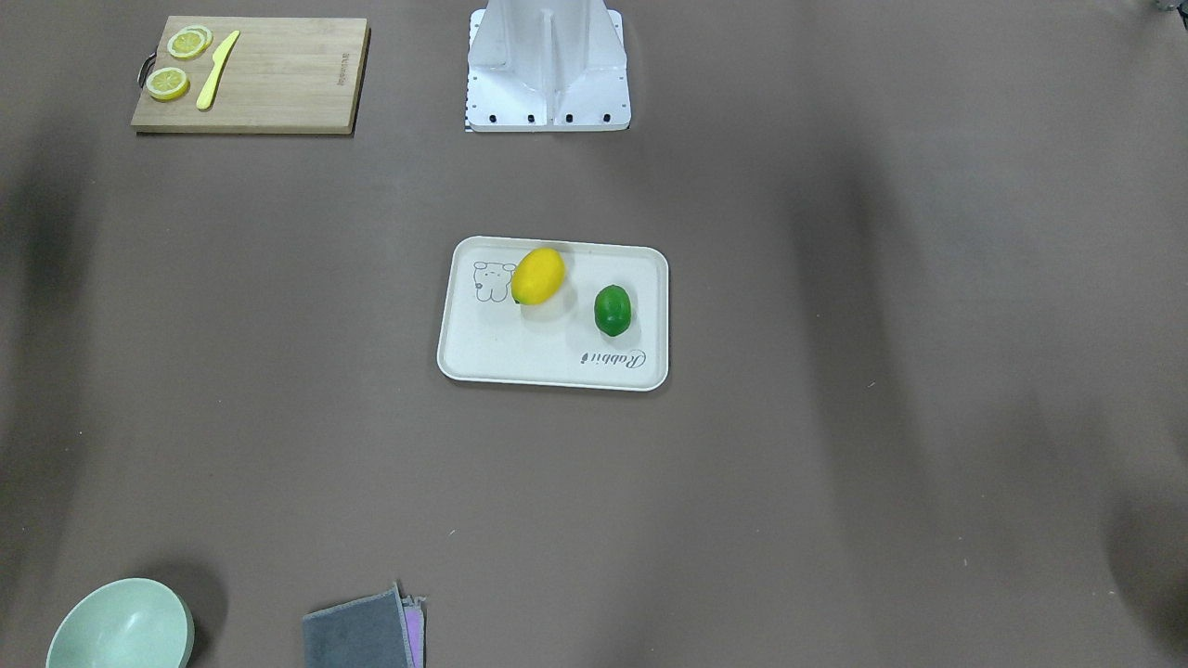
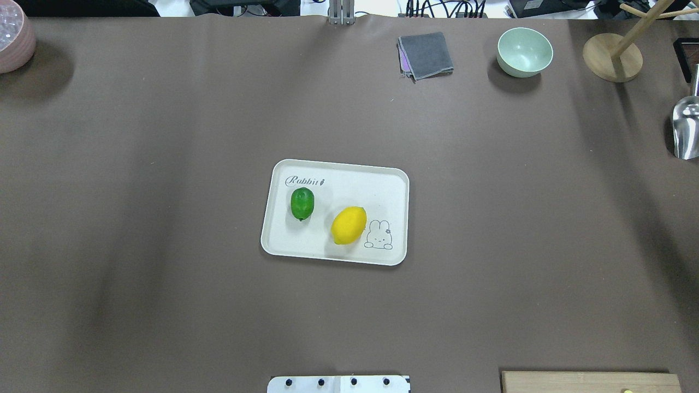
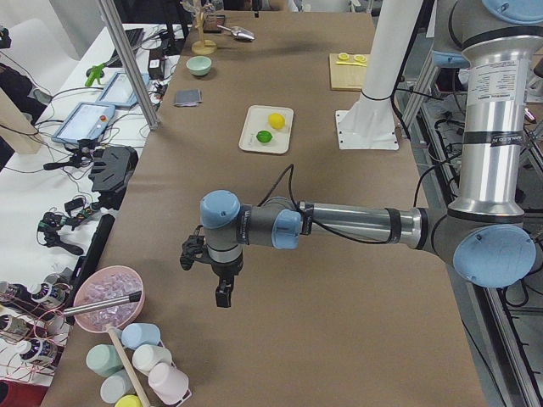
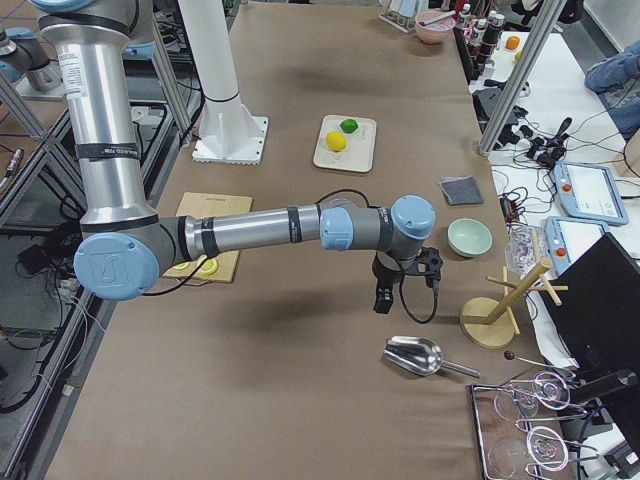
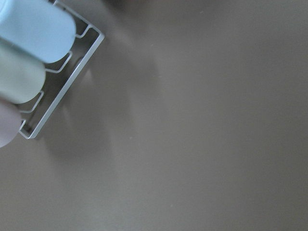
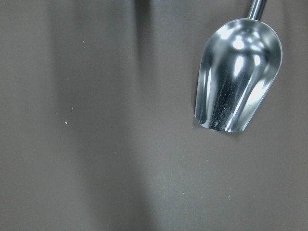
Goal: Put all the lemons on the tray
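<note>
The cream-white tray (image 1: 520, 357) lies at the table's middle, also in the overhead view (image 2: 355, 183). The yellow lemon (image 1: 538, 276) (image 2: 348, 225) lies on it beside the cartoon drawing. The green lemon (image 1: 613, 310) (image 2: 302, 203) lies on it near the "Rabbit" script. Both fruits are apart from each other. My left gripper (image 3: 222, 292) hangs over the table's left end, far from the tray. My right gripper (image 4: 380, 300) hangs over the right end near a scoop. Both show only in the side views, so I cannot tell whether they are open or shut.
A wooden cutting board (image 1: 278, 83) holds lemon slices and a yellow knife. A mint bowl (image 2: 524, 52), a grey cloth (image 2: 426, 54) and a wooden stand (image 2: 611, 57) sit at the far edge. A metal scoop (image 6: 236, 77) lies under my right wrist, a cup rack (image 5: 57, 82) under my left.
</note>
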`<state>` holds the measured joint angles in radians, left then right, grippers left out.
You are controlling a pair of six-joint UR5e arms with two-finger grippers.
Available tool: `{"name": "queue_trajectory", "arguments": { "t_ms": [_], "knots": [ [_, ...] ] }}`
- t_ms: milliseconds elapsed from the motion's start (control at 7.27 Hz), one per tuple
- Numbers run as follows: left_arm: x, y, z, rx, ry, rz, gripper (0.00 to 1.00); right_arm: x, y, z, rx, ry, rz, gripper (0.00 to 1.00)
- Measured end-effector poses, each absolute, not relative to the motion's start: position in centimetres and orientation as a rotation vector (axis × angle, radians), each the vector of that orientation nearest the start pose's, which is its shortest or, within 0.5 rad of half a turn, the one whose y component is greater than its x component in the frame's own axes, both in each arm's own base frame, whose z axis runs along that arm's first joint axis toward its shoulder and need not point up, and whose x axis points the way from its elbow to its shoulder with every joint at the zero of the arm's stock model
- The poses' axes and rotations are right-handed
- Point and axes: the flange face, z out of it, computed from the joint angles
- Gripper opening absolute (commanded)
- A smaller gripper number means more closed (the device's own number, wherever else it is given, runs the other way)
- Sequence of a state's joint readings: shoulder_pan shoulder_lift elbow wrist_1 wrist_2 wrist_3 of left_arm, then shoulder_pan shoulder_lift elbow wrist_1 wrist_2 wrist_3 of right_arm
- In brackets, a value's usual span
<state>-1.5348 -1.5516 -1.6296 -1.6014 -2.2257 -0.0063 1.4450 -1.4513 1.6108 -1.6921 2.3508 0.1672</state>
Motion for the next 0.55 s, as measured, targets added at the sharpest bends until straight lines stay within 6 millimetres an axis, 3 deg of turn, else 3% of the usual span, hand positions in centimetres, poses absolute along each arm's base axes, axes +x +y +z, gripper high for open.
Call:
{"name": "queue_trajectory", "arguments": {
  "t_ms": [550],
  "knots": [
    [-6.36, -49.24, 64.05, 0.052, 0.72, -0.002, 0.98, -0.61, -54.37, 58.89, -0.082, -0.783, 0.025, 1.0]
  ]
}}
